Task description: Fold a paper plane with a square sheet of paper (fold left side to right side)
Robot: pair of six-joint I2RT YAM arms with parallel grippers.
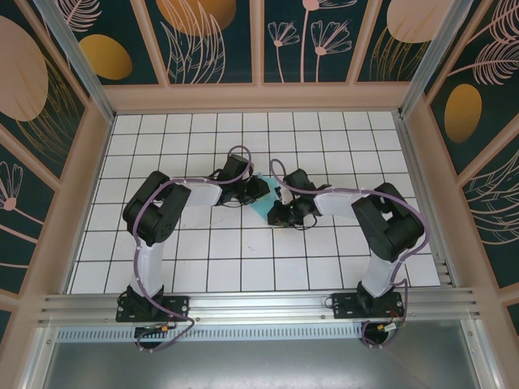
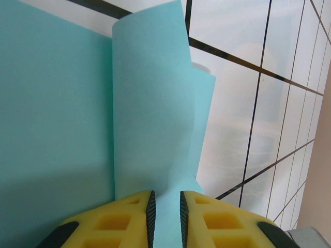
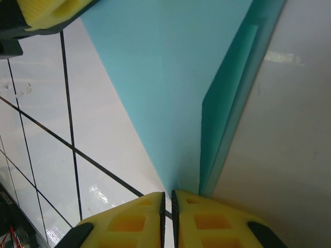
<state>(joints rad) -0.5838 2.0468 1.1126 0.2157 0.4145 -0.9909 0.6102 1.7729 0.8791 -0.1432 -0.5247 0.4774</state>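
Right, my left claw [image 2: 165, 214] is part open over the curled flap of the square sheet of paper [image 2: 57, 129]; my right claw [image 3: 168, 212] seems slightly open at its tip, hard to see. It sits at the middle of the desk [image 1: 243, 259]. Mid-fold: next I'd carry the flap across and crease.

The worktop [image 1: 324, 267] is white square tiles with dark grid lines. Dark teal wall panels [image 1: 211, 40] with pale plants and orange ovals surround it, and an aluminium rail [image 1: 259, 306] runs along its near edge.
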